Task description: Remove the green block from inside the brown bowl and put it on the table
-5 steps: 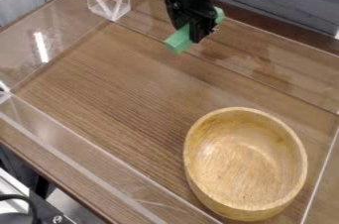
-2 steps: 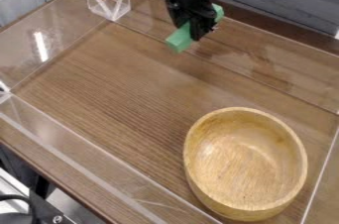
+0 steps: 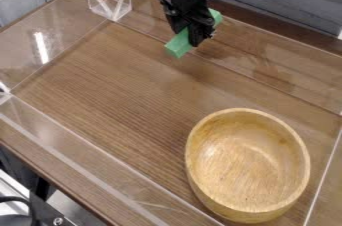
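The green block [image 3: 179,44] hangs tilted at the far side of the table [image 3: 120,90], its lower end close to the wood; whether it touches I cannot tell. My dark gripper [image 3: 191,30] comes down from the top edge and is shut on the block's middle. The brown bowl [image 3: 249,164], round and light wood, sits at the near right with nothing inside it, well apart from the gripper.
Clear acrylic walls [image 3: 54,30] run along the table's edges, with a folded clear corner piece [image 3: 107,2] at the far left. A dark rail crosses behind the arm at the back.
The gripper and green block have shifted slightly left; otherwise the scene looks the same.
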Available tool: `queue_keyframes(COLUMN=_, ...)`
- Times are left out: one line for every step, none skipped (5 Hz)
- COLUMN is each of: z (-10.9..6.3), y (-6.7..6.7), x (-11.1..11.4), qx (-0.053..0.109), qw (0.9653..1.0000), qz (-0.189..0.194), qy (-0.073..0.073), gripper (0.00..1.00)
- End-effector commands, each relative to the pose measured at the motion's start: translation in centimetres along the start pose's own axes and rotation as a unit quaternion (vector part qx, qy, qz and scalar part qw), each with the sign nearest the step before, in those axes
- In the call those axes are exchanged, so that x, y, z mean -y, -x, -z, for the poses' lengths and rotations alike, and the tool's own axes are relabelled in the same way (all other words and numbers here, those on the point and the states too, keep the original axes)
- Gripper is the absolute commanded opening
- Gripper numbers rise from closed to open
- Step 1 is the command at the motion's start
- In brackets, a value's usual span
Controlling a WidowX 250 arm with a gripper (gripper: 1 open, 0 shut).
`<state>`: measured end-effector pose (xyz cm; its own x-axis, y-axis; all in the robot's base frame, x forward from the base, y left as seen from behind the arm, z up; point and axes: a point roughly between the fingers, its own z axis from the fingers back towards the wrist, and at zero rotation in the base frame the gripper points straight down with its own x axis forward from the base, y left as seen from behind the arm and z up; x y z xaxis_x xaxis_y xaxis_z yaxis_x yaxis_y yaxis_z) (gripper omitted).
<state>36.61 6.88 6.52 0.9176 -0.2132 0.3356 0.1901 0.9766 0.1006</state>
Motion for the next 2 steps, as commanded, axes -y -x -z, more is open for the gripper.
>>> queue_keyframes(z=-1.80, y=-1.25, x=-1.08, qx=0.039, qw=0.9991, qz=-0.002, qy=-0.019, gripper=0.00)
queue_keyframes(z=-1.62, y=-1.08, x=-1.19, qx=0.045, qw=0.9988, qz=-0.004, qy=-0.021, gripper=0.00)
